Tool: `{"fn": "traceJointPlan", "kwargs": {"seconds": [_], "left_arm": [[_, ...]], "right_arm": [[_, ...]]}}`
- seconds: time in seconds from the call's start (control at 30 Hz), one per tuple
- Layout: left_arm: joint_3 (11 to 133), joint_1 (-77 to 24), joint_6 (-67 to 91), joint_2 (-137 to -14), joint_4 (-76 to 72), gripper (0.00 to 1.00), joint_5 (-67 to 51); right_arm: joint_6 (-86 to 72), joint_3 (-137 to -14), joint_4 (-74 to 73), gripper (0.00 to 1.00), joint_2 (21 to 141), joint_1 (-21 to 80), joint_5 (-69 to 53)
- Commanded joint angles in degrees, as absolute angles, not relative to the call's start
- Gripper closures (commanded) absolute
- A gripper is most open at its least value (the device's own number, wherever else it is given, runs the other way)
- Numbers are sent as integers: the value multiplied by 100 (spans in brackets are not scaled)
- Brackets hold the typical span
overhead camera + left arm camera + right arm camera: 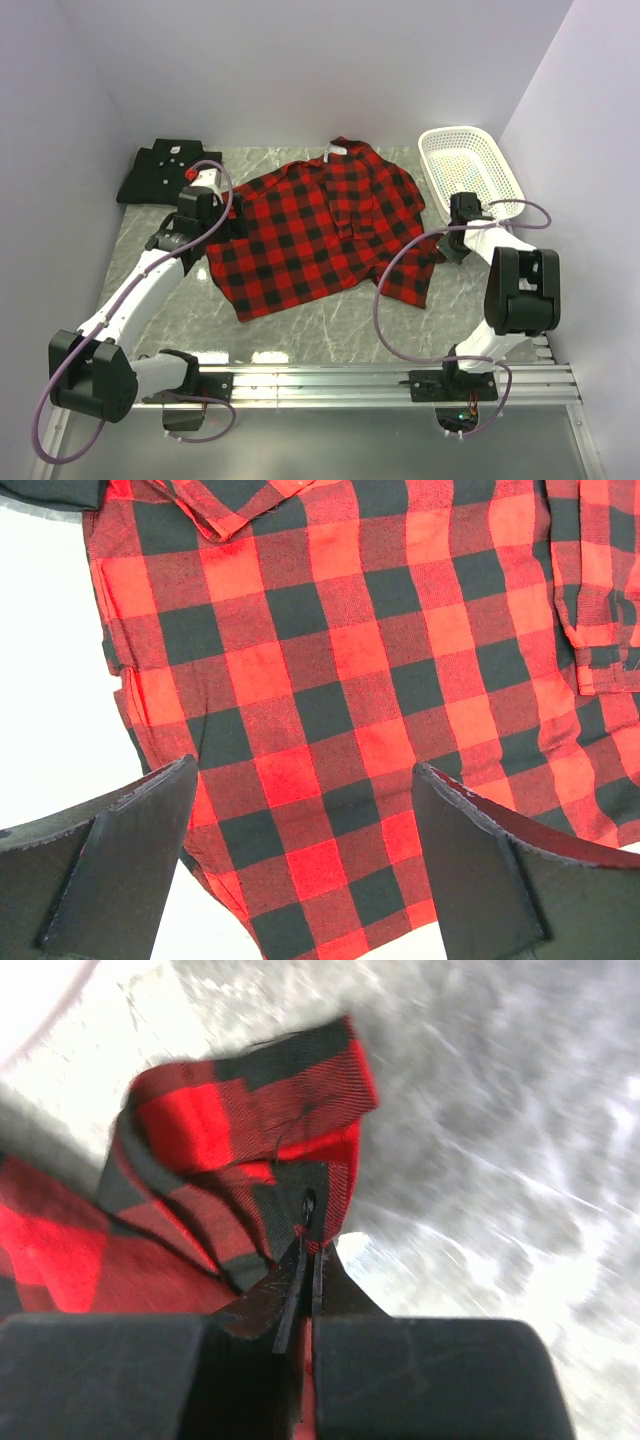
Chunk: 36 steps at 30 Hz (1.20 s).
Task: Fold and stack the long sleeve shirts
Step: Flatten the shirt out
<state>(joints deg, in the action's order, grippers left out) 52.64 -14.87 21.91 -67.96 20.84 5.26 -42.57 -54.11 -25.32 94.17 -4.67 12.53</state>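
The red-and-black plaid shirt (330, 225) lies spread on the marble table, collar toward the back. The plain black shirt (165, 170) lies folded at the back left; a bit of the black shirt (50, 490) shows in the left wrist view's top corner. My left gripper (235, 215) hovers open over the plaid's left edge. In the left wrist view the plaid shirt (330, 680) fills the gap between the spread fingers (120, 850) of the left gripper (305, 820). My right gripper (448, 248) is shut on the plaid's right sleeve. Up close, the right gripper (308, 1255) pinches a raised fold of the plaid shirt (200, 1130).
A white plastic mesh basket (505, 170) stands at the back right, close behind the right arm. Grey walls close in the table on three sides. A metal rail (380, 378) carrying both arm bases runs along the near edge.
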Motion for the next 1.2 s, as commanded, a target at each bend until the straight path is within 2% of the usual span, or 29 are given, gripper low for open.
{"fn": "traceJointPlan", "kwargs": {"seconds": [0.0, 0.27, 0.4, 0.5, 0.83, 1.0, 1.07, 1.1, 1.17], "left_arm": [[5326, -1512, 2162, -6680, 1995, 6, 510], [5379, -1512, 2214, -6662, 2039, 6, 580], [5353, -1512, 2259, -6653, 1978, 6, 449], [5335, -1503, 2285, -6636, 1960, 6, 483], [5309, -1397, 2364, -6697, 1934, 5, 782], [5326, -1389, 2373, -6820, 2004, 5, 730], [5317, -1389, 2382, -6847, 2013, 5, 721], [5317, -1389, 2382, -6847, 2021, 5, 712], [5300, -1389, 2382, -6864, 1995, 5, 712]], "right_arm": [[-3947, -5538, -3181, 100, 8415, -466, 1521], [-3472, -5019, -4234, 100, 6129, -422, 1354], [-2981, -5360, -4797, 100, 4881, -413, 1038], [-2655, -5940, -5351, 100, 4379, -413, 862], [-2416, -8137, -6064, 100, 3753, -422, 1037], [-2557, -7780, -6240, 99, 3604, -422, 1081], [-2636, -7367, -6336, 89, 3516, -413, 1064], [-2654, -7252, -6380, 76, 3403, -413, 1046], [-2707, -7041, -6451, 59, 3270, -413, 967]]}}
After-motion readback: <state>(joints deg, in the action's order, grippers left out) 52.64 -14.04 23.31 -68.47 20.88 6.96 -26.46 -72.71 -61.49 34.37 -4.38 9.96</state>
